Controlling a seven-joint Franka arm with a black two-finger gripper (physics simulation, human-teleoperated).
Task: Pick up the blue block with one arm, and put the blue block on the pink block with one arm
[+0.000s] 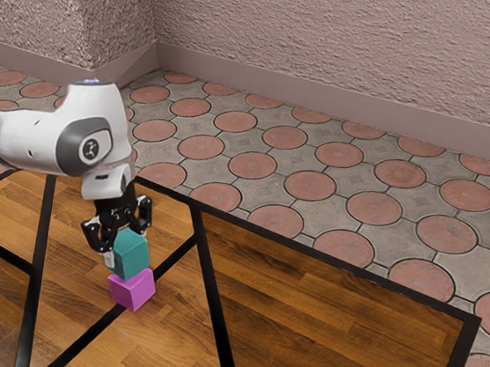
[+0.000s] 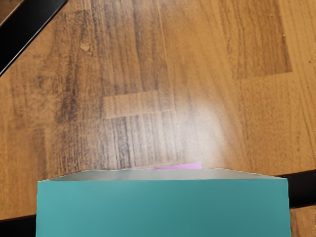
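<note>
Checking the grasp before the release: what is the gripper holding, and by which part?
The gripper holds the blue block by its upper part, clamped from two opposite sides. The block's base sits on the pink block.

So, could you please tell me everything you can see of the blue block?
The blue block is a plain teal-blue cuboid, matte and smooth-faced, standing upright, taller than wide. It appears to rest on the pink block, which stands on the wooden table. The gripper is right at its top.

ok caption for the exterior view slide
Franka gripper at the blue block, stacked on the pink block on a wooden table
</note>
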